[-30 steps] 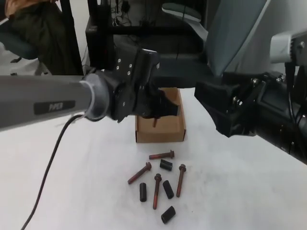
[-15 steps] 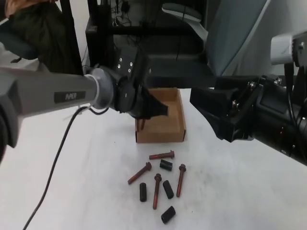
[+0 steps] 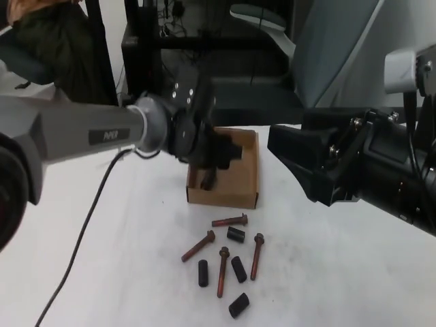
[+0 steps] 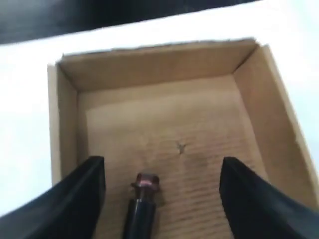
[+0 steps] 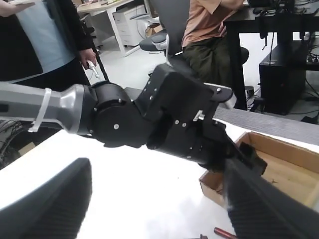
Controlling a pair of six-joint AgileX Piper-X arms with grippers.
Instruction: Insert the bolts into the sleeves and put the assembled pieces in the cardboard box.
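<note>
Our left hand [image 4: 162,167] points downward out ahead, fingers spread wide; our right hand [image 5: 157,199] hangs raised nearby, fingers also apart.

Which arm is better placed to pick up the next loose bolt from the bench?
Probably the right arm: its jaws stand open and empty above the bench. The left arm's open jaws are above the cardboard box, with the assembled piece below them.
</note>
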